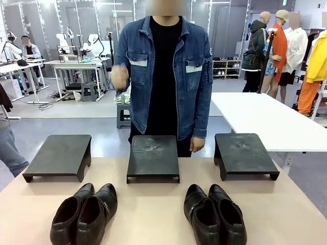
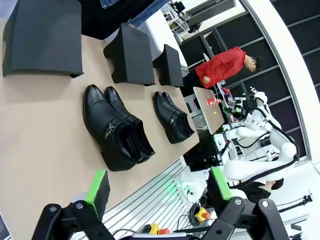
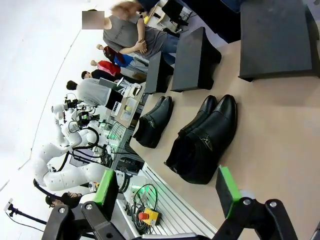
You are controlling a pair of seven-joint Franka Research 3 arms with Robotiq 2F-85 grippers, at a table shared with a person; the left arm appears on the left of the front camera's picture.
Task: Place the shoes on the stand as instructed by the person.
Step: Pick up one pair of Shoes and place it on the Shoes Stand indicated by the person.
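Shoes of the left pair (image 1: 84,214) and the right pair (image 1: 214,217) rest on the near part of the counter (image 1: 153,214), well apart, toes toward three black stands. We see the left stand (image 1: 59,155), the middle stand (image 1: 153,157) and the right stand (image 1: 244,153) in a row. The person (image 1: 168,76) stands behind the middle one, one hand (image 1: 120,77) raised. The left jaws are spread wide, green pads (image 2: 97,192) gripping nothing. The right jaws gape empty too.
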